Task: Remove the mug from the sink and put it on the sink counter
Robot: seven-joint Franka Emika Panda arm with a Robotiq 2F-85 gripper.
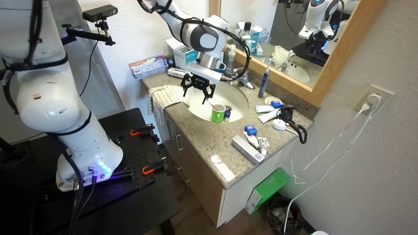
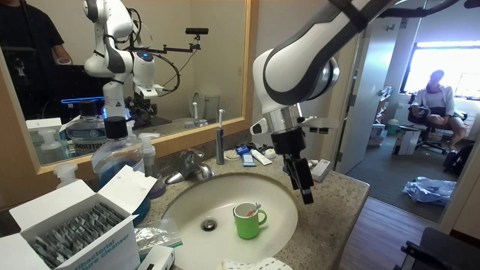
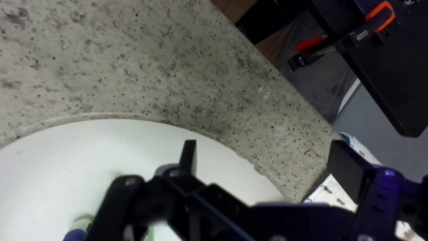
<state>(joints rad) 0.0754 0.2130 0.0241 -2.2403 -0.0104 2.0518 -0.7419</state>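
My black pincer (image 1: 194,99) gapes, nothing held. Green cylindrical mug (image 2: 247,228), prob. ceramic: stiff, slick, fragile; I'd pinch its upper wall (image 2: 243,222).

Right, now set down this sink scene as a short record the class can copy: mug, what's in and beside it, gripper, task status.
mug: green outside, white inside, upright in the sink
in the mug: slim item, kind unclear
beside the mug: small blue container; touching or apart, cannot tell
gripper: open, apart from the mug
task status: mug not yet on the counter
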